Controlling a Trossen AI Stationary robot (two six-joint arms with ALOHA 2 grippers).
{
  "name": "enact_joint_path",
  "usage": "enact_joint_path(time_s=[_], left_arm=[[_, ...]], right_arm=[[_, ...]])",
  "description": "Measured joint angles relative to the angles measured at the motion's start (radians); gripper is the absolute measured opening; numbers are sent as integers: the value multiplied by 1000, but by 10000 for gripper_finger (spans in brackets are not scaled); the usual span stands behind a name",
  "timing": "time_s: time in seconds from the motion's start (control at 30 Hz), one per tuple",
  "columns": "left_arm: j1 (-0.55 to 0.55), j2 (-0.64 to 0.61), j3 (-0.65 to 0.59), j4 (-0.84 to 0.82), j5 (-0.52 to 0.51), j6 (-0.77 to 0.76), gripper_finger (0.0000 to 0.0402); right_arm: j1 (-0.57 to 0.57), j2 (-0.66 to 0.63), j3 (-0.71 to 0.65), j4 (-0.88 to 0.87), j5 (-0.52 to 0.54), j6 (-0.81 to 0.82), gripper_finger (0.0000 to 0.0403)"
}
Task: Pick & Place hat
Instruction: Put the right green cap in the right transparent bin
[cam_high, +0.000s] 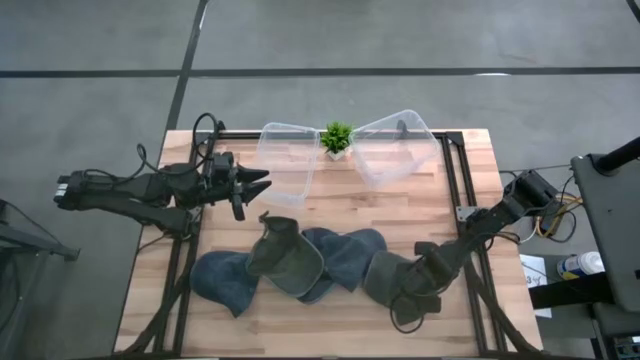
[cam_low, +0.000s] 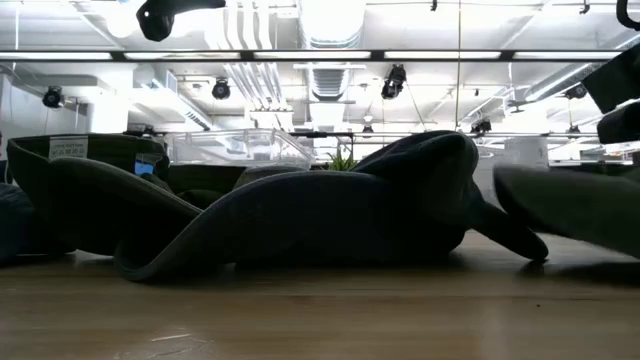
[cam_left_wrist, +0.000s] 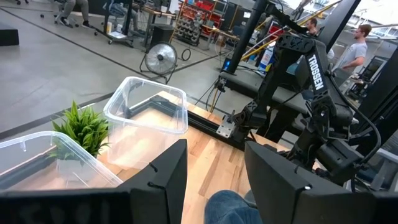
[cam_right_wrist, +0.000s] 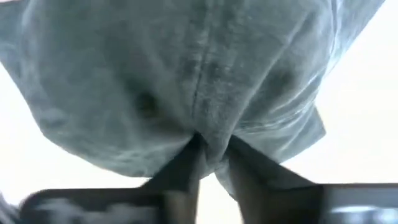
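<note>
- While the right gripper (cam_right_wrist: 213, 163) is low over the right end of the hat row, its jaws are pinched together on a fold of the grey-green hat (cam_high: 392, 275) at the near right of the bench (cam_high: 470, 330).
- This hat lies directly at these jaws, so the right arm is clearly the nearer one; the cloth already fills the right wrist view.
- The right clear bin (cam_high: 400, 148) stands at the far edge, well apart, beside the small plant (cam_high: 336, 138); I judge the lift must travel that way.
- The left gripper (cam_high: 252, 185) waits near the left clear bin (cam_high: 285, 160), its jaws apart and holding nothing.
</note>
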Motion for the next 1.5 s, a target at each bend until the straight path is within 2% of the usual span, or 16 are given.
enact_joint_path(time_s=[0.03, 0.17, 0.7, 0.9, 1.23, 1.37, 1.5], left_arm=[[0, 0, 0, 0, 0, 0, 153], [0, 0, 0, 0, 0, 0, 153], [0, 0, 0, 0, 0, 0, 153], [0, 0, 0, 0, 0, -2, 153], [0, 0, 0, 1, 0, 10, 153], [0, 0, 0, 1, -5, 14, 153], [0, 0, 0, 1, -5, 14, 153]], right_arm=[[0, -1, 0, -1, -16, 6, 32], [1, -18, 8, -18, -49, 56, 13], [0, -172, 78, -75, -32, 243, 9], [0, -275, 94, -83, -31, 325, 9], [-1, -363, 345, -179, 161, 410, 9], [-33, -361, 443, -177, 258, 376, 8], [-108, -350, 514, -105, 263, 297, 8]])
